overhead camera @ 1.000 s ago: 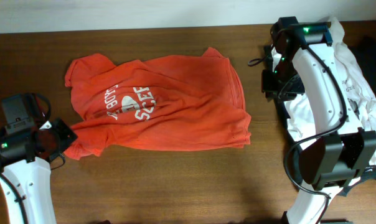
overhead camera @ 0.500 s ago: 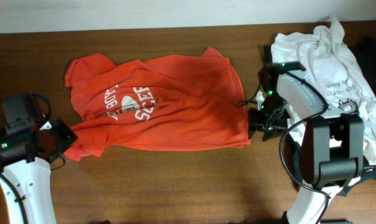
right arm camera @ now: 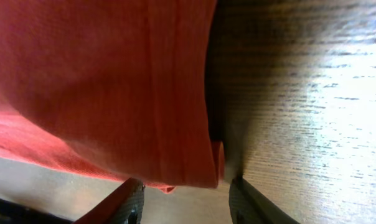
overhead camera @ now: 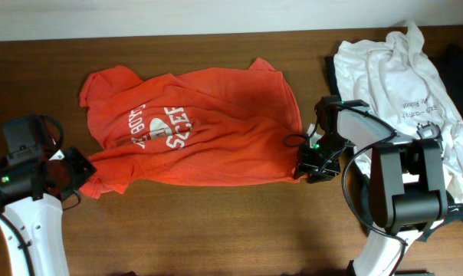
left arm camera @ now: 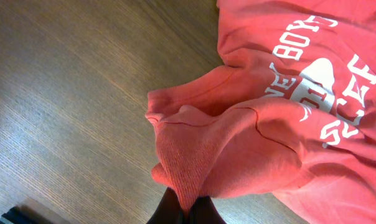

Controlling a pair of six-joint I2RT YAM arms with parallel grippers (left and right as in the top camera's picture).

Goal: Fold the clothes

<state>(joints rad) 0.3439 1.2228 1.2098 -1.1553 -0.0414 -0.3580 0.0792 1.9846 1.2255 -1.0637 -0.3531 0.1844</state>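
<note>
1. Orange-red cotton is spread over the middle of the table. The orange tee lies rumpled and print side up, its white lettering toward the left arm's side. It is well apart from the white tee, heaped at the right arm's end.
2. Over at the tee's lower corner, the left gripper has its jaws pressed together on a bunched fold. The wrist view shows cloth running right down between the dark fingers.
3. On the other side, the right gripper sits low at the opposite lower corner. Its fingers stand apart, and the tee's edge hangs just above the gap. Nothing is pinched there that I can see.
4. How it handles, by my reading:
   - The tee looks light and limp, with no stiffness of its own.
   - It will likely sag and drape from wherever it is held.
   - It may drag across the wood rather than slide cleanly.
   - Any slack between the two arms will probably wrinkle.
5. Where to take hold: the stitched hem and seams look like the firmest bite. The right jaws are already lined up on that edge. They should close on the doubled hem, not on a single loose layer.
6. The risk is catching only the top layer, so the corner peels away underneath and the fold comes out crooked. A shallow pinch could also slip off such soft knit.
</note>
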